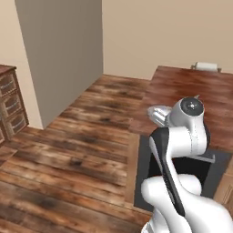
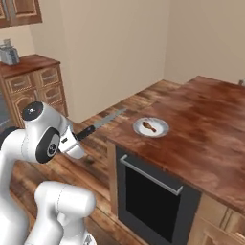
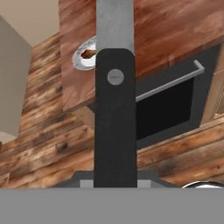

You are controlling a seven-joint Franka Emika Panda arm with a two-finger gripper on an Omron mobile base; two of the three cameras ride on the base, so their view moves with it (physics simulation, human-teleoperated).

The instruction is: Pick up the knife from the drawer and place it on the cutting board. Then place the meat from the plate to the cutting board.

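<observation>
Knife (image 2: 98,125) is in my gripper (image 2: 76,139), held by its black handle, and the grey blade sticks out forward and a little upward, toward the corner of the counter (image 2: 201,129). In the right base view I see the gripper low beside the white arm, out over the wooden floor (image 1: 68,150) and apart from the counter, and the blade tip ends near the counter edge but does not touch it. In the hand view the knife (image 3: 114,96) runs straight up the middle of the picture: the dark handle with 1 round rivet rises from between the jaws, and the grey blade goes on above it to the top edge. The jaws stand pressed onto the handle from both sides, so the tool is pinching the knife. Plate (image 2: 158,132) rests on the reddish counter near its front corner, with the meat (image 2: 149,127) lying on it, a small reddish-brown piece. From the hand view the plate (image 3: 79,61) shows just left of the blade, partly hidden behind the knife, and the meat (image 3: 89,54) lies on it close to the blade's edge in the picture. Below the counter there is a dark oven door (image 2: 148,196) with a long metal handle (image 2: 150,175). In the left base view I see the plate (image 1: 157,114) only partly, behind the arm. I cannot make out the cutting board in these pictures.
</observation>
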